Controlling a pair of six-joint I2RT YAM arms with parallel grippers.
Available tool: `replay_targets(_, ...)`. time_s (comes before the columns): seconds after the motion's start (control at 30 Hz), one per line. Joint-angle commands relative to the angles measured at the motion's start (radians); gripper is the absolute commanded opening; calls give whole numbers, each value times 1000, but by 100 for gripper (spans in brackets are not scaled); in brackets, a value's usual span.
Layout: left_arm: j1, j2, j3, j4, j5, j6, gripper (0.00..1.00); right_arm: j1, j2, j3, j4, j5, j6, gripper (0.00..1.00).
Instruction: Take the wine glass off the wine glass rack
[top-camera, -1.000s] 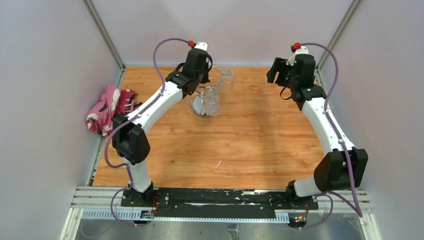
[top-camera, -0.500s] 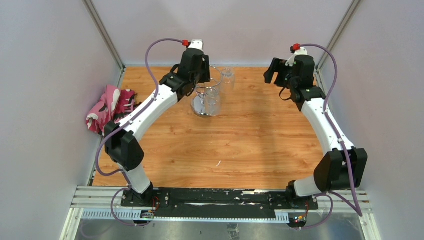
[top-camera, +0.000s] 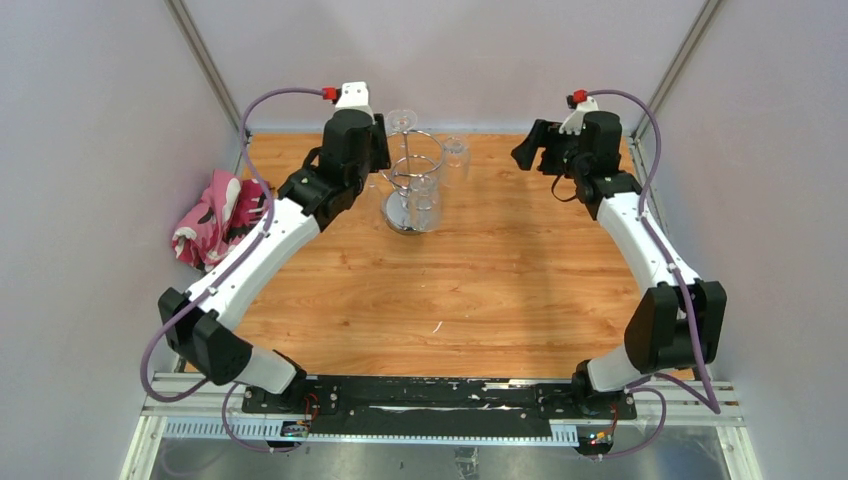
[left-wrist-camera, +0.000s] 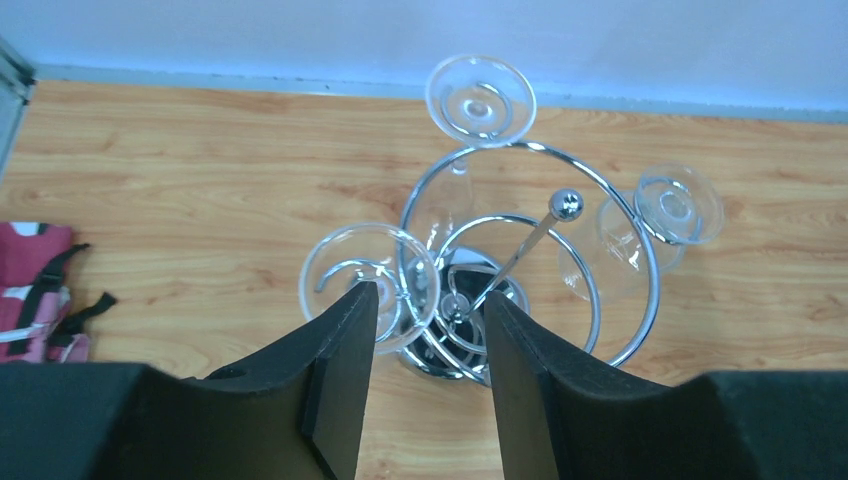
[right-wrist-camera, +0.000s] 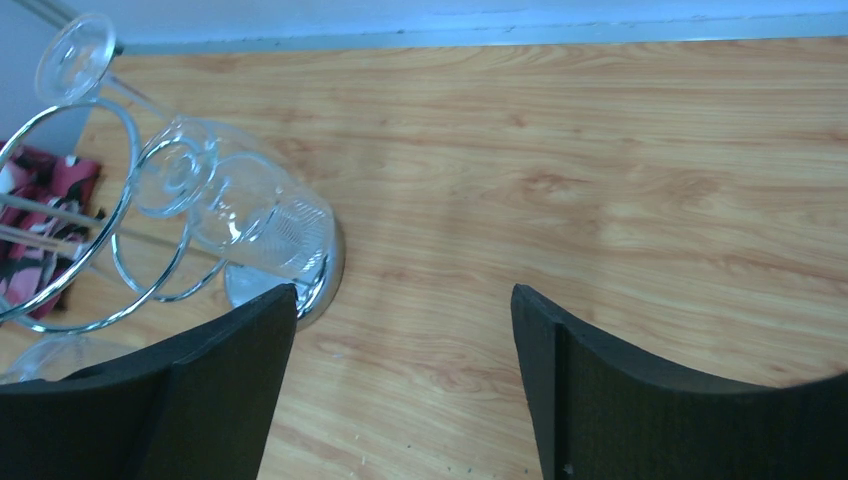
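Note:
The chrome wine glass rack (left-wrist-camera: 567, 206) stands at the back of the table, also in the top view (top-camera: 408, 160) and at the left of the right wrist view (right-wrist-camera: 322, 277). Four clear wine glasses hang upside down from its rings: a near-left one (left-wrist-camera: 350, 262), a far one, a right one and a front one. My left gripper (left-wrist-camera: 430, 297) (top-camera: 378, 152) is open and empty, above and just left of the rack, with the near-left glass's foot by its left finger (left-wrist-camera: 340, 380). My right gripper (right-wrist-camera: 403, 295) (top-camera: 530, 150) is open and empty, right of the rack.
A pink, white and black patterned cloth (top-camera: 215, 215) lies at the table's left edge, also in the left wrist view (left-wrist-camera: 35, 290). Grey walls close in the back and both sides. Bare wooden tabletop (top-camera: 480, 280) lies in front of the rack.
My left arm has swung left and risen, taking its gripper from over the rack's left side to just left of it. My right gripper has shifted slightly left. The glasses stay on the rack.

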Motion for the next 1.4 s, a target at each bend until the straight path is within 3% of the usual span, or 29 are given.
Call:
replay_targets(0.0, -7, -83, -27, 9, -81, 27, 50, -14, 84, 106, -3, -213, 51, 79)
replay_targets(0.17, -7, -130, -93, 31, -70, 15, 50, -13, 207, 215, 46, -426, 196, 63)
replay_targets(0.4, -7, -159, -136, 42, -88, 25, 51, -12, 336, 198, 454, -666, 598, 59)
replay_targets(0.57, -7, -173, -149, 46, -104, 29, 52, -7, 421, 183, 681, -733, 808, 57)
replay_targets(0.87, -7, -205, -157, 28, -153, 34, 54, 20, 474, 177, 690, -733, 824, 51)
replay_targets(1.37, -7, -236, -193, 38, -191, 48, 56, 52, 532, 184, 672, -716, 827, 51)
